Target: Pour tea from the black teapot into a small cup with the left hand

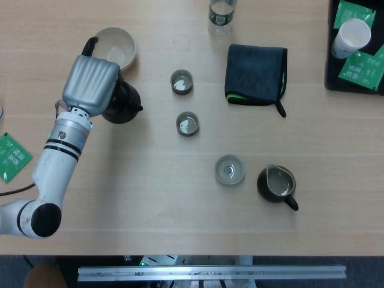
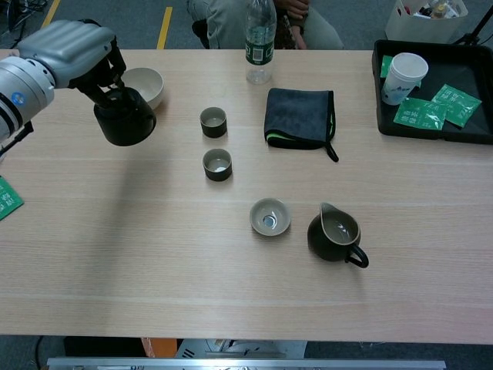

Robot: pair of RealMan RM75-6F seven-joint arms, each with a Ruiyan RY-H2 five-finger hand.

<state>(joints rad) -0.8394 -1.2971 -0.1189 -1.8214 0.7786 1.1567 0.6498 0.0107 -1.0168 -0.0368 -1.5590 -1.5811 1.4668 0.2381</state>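
Left robot hand (image 2: pixel 73 48) grips black teapot (image 2: pixel 123 119) aloft. Advice: centre spout over nearest small cup (image 2: pixel 213 121), tilt slowly. Right hand unseen.

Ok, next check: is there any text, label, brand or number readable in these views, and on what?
None can be read.
Green packets in the black tray: pale print, too small.
Paper cup: dark mark, blurred.
Bottle: green label, lettering illegible.
Left arm: small blue mark, unreadable.
Green packet at the table's left edge: print too small.

Black teapot (image 2: pixel 125 121) airborne, left of small cups (image 2: pixel 213 121).
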